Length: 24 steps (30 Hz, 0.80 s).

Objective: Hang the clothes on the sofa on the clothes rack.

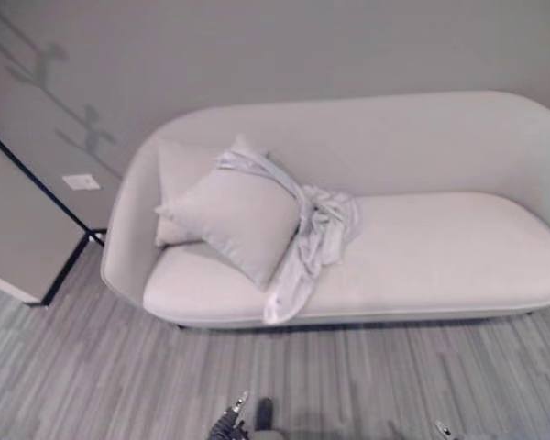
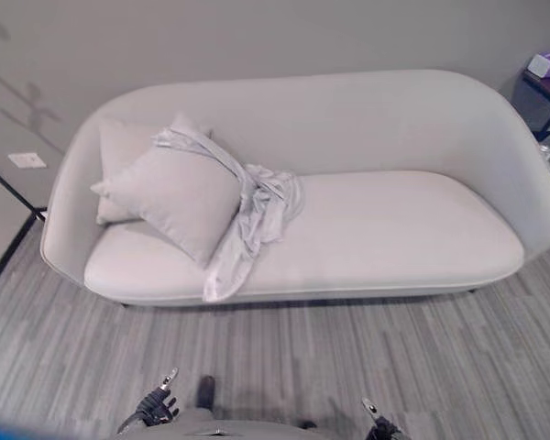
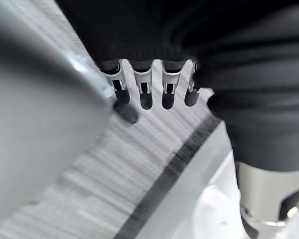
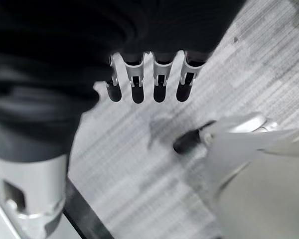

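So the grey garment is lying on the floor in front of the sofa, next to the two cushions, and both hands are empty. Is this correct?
Not quite. The grey garment lies on the sofa seat, draped over the front cushion, one end hanging over the seat's front edge, as the right eye view shows. The rest holds: two cushions, and the left hand and right hand hold nothing.
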Motion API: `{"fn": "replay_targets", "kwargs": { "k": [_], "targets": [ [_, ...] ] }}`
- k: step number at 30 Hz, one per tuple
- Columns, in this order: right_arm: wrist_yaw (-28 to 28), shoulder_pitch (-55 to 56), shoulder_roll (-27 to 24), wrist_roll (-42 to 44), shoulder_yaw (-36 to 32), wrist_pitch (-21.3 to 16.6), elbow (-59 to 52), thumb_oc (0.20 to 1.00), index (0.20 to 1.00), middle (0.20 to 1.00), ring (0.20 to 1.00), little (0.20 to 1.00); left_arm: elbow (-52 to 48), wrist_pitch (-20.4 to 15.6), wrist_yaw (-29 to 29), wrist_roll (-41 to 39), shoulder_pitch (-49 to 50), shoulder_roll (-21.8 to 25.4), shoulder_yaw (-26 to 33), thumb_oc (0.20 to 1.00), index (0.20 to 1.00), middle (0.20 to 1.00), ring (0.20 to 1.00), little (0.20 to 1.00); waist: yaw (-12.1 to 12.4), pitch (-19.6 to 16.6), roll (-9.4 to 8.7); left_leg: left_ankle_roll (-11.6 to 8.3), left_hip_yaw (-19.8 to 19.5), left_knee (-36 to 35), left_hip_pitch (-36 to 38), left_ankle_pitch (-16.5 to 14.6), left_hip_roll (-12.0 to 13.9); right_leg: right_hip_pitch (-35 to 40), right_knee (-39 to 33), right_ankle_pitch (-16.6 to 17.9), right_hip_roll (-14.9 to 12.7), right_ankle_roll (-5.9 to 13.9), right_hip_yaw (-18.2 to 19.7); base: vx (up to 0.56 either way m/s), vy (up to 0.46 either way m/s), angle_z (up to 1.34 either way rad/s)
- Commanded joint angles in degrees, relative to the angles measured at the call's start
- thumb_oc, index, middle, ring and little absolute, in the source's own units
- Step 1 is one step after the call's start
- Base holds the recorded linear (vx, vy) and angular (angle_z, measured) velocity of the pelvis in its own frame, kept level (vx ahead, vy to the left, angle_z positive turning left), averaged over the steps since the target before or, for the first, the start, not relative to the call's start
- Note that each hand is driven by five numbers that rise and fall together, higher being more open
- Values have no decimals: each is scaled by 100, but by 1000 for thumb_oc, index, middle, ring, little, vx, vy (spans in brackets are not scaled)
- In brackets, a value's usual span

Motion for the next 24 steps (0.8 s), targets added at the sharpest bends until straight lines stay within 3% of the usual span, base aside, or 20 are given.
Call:
{"fn": "replay_targets", "kwargs": {
  "k": [1, 2, 4, 6, 7, 8, 9, 10, 11, 12, 14, 15, 17, 19, 24],
  "targets": [
    [31, -259, 355, -215, 17, -154, -98, 1000, 1000, 1000, 1000, 1000, 44, -130, 19, 606, -235, 188, -27, 1000, 1000, 1000, 1000, 1000, 29, -77, -608, 317, 76, 668, -542, -417, -324, 140, -108, 1726, -1191, 340, 166, 125, 232, -50],
    [28, -256, 358, -215, 18, -153, -102, 1000, 1000, 1000, 1000, 1000, 45, -131, 19, 607, -234, 189, -27, 1000, 1000, 1000, 1000, 1000, 40, -79, -616, 322, 91, 663, -538, -417, -330, 132, -106, 1726, -1201, 346, 182, 136, 254, -26],
    [11, -281, 403, -388, 170, -206, -349, 1000, 1000, 1000, 1000, 1000, 70, -125, 39, 751, -234, 224, -84, 1000, 1000, 1000, 1000, 1000, 21, -38, -604, 505, 204, 549, -355, -513, -532, -108, 393, 2268, -1395, 315, 186, 129, 293, -12],
    [-31, -324, 457, -512, 293, -249, -553, 1000, 1000, 1000, 1000, 1000, 78, -105, 59, 788, -236, 290, -60, 1000, 1000, 1000, 1000, 1000, 3, 44, -551, 609, 300, 423, -175, -554, -593, -277, 731, 2639, -1531, 263, -48, 163, 367, -20],
    [-58, -280, 500, -603, 377, -313, -749, 1000, 1000, 1000, 1000, 1000, 81, -110, 89, 819, -232, 329, -5, 1000, 1000, 1000, 1000, 1000, -45, 73, -460, 667, 441, 155, 241, -658, -642, -310, 948, 2319, -1439, 176, -632, 237, 412, -41],
    [-35, -247, 497, -636, 449, -315, -799, 1000, 1000, 1000, 1000, 1000, 73, -99, 82, 873, -187, 351, 1, 1000, 1000, 1000, 1000, 1000, -108, 61, -448, 673, 469, 96, 334, -680, -641, -395, 904, 2010, -1145, 105, -616, 214, 332, -48],
    [-35, -246, 497, -635, 450, -315, -800, 1000, 1000, 1000, 1000, 1000, 73, -99, 83, 873, -187, 351, 2, 1000, 1000, 1000, 1000, 1000, -110, 50, -446, 671, 468, 92, 321, -670, -638, -405, 897, 2017, -1141, 100, -619, 137, 114, -27],
    [-43, -262, 471, -621, 492, -341, -889, 1000, 1000, 1000, 1000, 1000, 48, -98, 52, 882, -134, 382, 38, 1000, 1000, 1000, 1000, 1000, -183, 65, -391, 651, 508, 46, 431, -698, -573, -638, 723, 1374, -548, -9, -559, 125, 75, -21],
    [-68, -274, 448, -611, 482, -356, -899, 1000, 1000, 1000, 1000, 1000, 52, -85, 61, 879, -112, 402, 72, 1000, 1000, 1000, 1000, 1000, -204, 102, -388, 644, 512, 46, 494, -736, -575, -715, 596, 1224, -345, -12, -549, 124, 75, -14],
    [-68, -276, 448, -611, 482, -356, -898, 1000, 1000, 1000, 1000, 1000, 52, -84, 61, 879, -114, 403, 73, 1000, 1000, 1000, 1000, 1000, -203, 93, -387, 643, 513, 46, 479, -728, -572, -725, 584, 1237, -341, -14, -550, 70, 25, -14],
    [-127, -306, 416, -610, 503, -391, -950, 1000, 1000, 1000, 1000, 1000, 110, -65, 96, 902, -96, 430, 135, 1000, 1000, 1000, 1000, 1000, -262, 156, -429, 645, 503, 46, 628, -812, -614, -981, 270, 1234, 7, -16, -532, 120, 23, -10],
    [-169, -330, 419, -619, 576, -427, -1095, 1000, 1000, 1000, 1000, 1000, 134, -76, 130, 858, -86, 400, 146, 1000, 1000, 1000, 1000, 1000, -359, 243, -513, 669, 457, 46, 777, -879, -706, -1185, -44, 1367, 310, 21, -340, 172, 24, -14],
    [-178, -328, 418, -625, 605, -430, -1142, 1000, 1000, 1000, 1000, 1000, 133, -81, 124, 874, -82, 376, 135, 1000, 1000, 1000, 1000, 1000, -387, 280, -536, 678, 427, 46, 857, -921, -736, -1226, -155, 1423, 435, 28, -227, 113, 14, -5],
    [-182, -293, 437, -596, 678, -441, -1226, 1000, 1000, 1000, 1000, 1000, 111, -110, 113, 798, -73, 298, 113, 1000, 1000, 1000, 1000, 1000, -482, 310, -610, 711, 257, 46, 972, -983, -842, -1429, -296, 1580, 731, 54, 175, 169, -25, 19],
    [-199, -220, 454, -789, 887, -446, -1387, 1000, 1000, 1000, 1000, 1000, 97, -113, 121, 861, -42, 231, 56, 1000, 1000, 1000, 1000, 1000, -483, 265, -687, 715, 89, 46, 1093, -1083, -896, -1291, -373, 1637, 793, -27, 343, 151, -80, 46]
  ]
}}
